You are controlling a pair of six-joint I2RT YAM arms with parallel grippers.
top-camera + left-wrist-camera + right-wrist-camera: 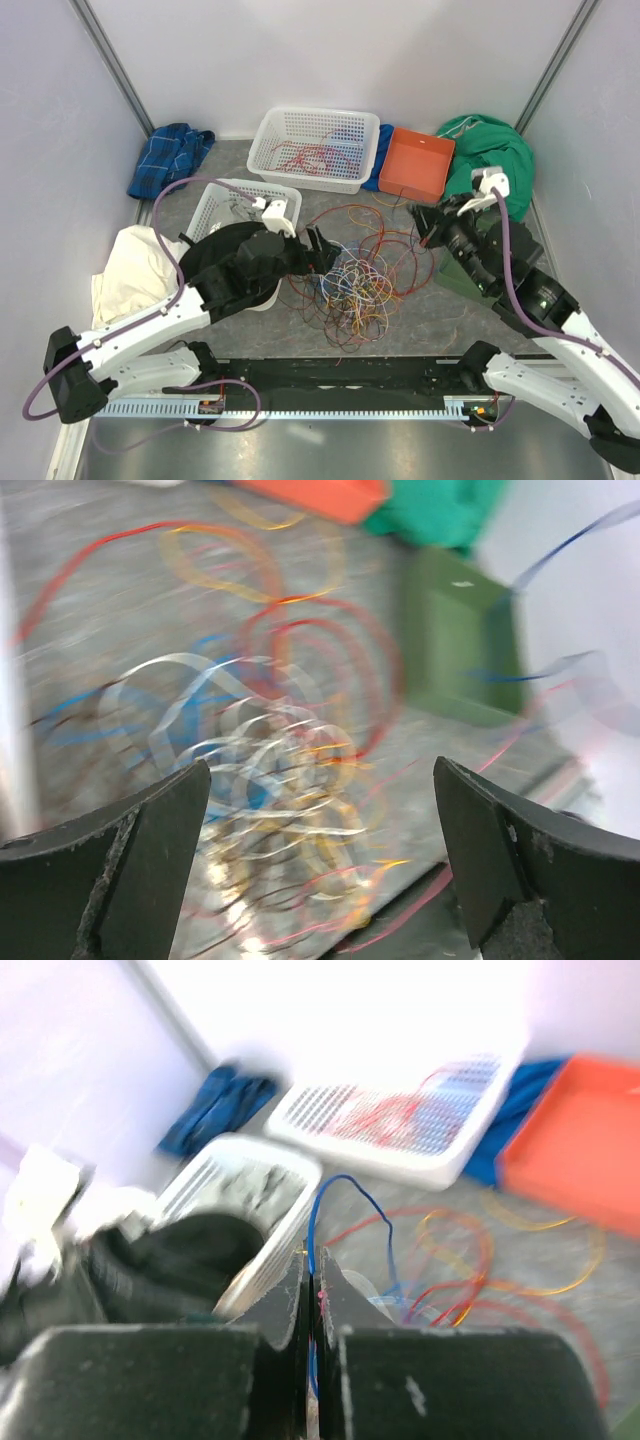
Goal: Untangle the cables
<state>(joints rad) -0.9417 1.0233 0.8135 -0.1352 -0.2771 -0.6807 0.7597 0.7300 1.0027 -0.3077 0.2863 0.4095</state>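
While the left gripper (320, 770) gapes by the tangled multicoloured cables (350, 280), the right gripper (312, 1260) pinches 1 blue strand (312, 1220).

Loose tangle of cables (348, 285) on table (450, 322), red, orange, blue, white; red and orange loops sprawled rearward. Blue strand (340, 1176) arched upward, pinched in right gripper (312, 1260).

The cables (350, 285) lie tangled mid-bench (440, 320), between the left gripper (322, 252) and the right gripper (424, 226). Behind them sits a basket (318, 150) with more strands in it, and a tray (415, 163) just to its right. A second basket (225, 200) stands left of the tangle. A left cloth (170, 158) and a right cloth (492, 150) fill the far corners.
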